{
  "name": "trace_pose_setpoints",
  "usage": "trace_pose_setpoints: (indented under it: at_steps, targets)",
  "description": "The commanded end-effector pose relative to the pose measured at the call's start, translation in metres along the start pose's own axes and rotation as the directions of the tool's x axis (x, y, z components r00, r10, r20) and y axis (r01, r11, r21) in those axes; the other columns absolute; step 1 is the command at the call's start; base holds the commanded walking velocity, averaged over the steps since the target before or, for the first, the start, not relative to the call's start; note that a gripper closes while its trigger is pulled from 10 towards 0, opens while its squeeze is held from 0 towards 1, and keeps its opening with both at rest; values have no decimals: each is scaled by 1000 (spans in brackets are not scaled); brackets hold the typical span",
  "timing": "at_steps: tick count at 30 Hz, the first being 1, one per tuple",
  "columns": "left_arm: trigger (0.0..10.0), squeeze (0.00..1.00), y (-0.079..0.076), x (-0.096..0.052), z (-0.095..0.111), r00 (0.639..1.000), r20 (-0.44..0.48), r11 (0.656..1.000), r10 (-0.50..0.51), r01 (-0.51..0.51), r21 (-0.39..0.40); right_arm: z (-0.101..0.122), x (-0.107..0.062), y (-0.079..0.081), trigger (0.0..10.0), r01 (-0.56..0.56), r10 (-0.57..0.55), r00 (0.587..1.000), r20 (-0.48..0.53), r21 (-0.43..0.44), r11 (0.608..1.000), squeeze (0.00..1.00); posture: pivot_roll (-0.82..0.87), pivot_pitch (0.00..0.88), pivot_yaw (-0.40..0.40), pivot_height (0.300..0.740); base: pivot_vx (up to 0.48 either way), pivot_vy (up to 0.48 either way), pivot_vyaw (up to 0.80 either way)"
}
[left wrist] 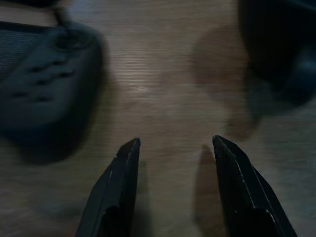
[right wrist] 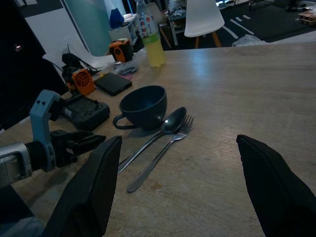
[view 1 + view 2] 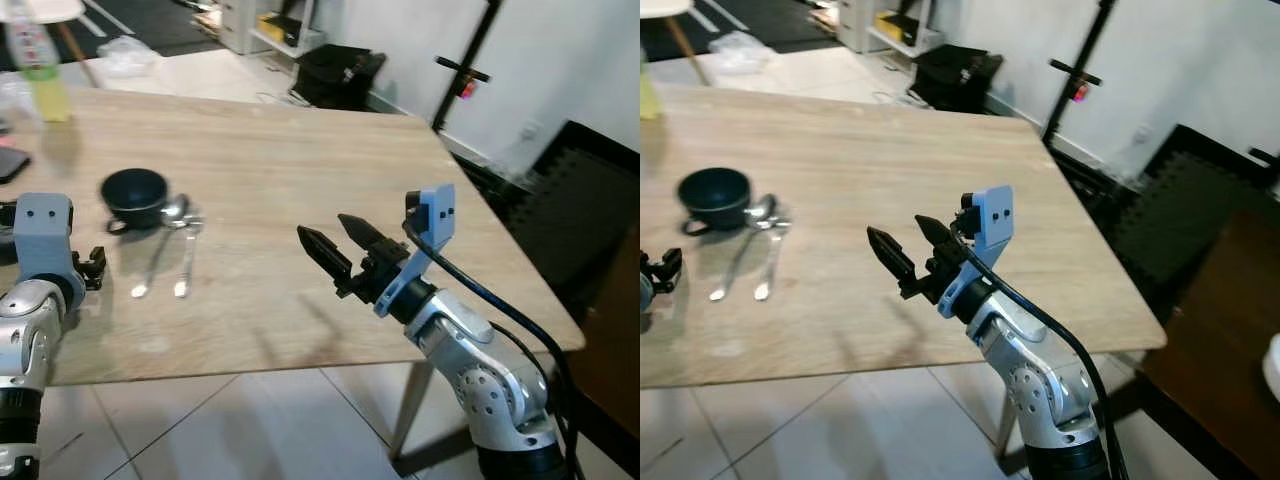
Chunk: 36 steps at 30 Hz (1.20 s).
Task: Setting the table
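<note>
Spread open and empty, the right pincer (image 3: 333, 238) is being held above the bench (image 3: 300, 170), well right of the cup (image 3: 134, 196), spoon (image 3: 160, 250) and fork (image 3: 187, 258).

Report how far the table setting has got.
Done: a dark cup sits on the wooden table, with a spoon and fork side by side next to it. In hand: nothing; the left gripper and right gripper are open and empty. Any remaining items aren't visible.

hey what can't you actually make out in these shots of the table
- Left pincer: head views show its wrist, not its fingers.
- Dark device: blurred in the left wrist view.
- Bottle: top cut by the left eye view's edge.
- Cup: rim hides its inside.
</note>
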<state>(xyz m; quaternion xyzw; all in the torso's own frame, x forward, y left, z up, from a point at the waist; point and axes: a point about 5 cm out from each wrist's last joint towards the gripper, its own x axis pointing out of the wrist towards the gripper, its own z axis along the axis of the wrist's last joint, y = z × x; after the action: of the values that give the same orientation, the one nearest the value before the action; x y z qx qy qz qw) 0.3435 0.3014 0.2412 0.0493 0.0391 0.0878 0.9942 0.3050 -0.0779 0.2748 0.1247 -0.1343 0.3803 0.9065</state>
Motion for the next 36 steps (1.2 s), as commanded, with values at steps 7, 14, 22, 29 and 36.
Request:
trace_pose_setpoints:
  at_steps: [7,14,22,29,36]
  targets:
    - [10000,0,-49,-12,8,960,50,953,-275,265,146,1,-6,-5,10000,30,-30,1000,-9,-25,999,0,140,167,-93,740,0,0,0]
    - [10000,0,-62,-2,12,965,64,961,-254,245,130,0,-5,-6,10000,28,-28,1000,-10,-19,999,0,146,176,-106,740,0,0,0]
    - [10000,0,-79,31,19,983,48,983,-177,174,60,1,-1,-4,10000,13,-13,1000,-9,-19,1000,0,141,187,-116,740,0,0,0]
    - [10000,0,-98,38,26,976,49,977,-212,210,44,2,-2,-2,10000,18,-19,1000,-7,-23,1000,0,112,191,-94,740,0,0,0]
    - [10000,0,-110,36,14,980,12,978,-200,199,58,3,-8,-6,10000,48,-48,999,-4,-28,998,0,108,194,-81,740,0,0,0]
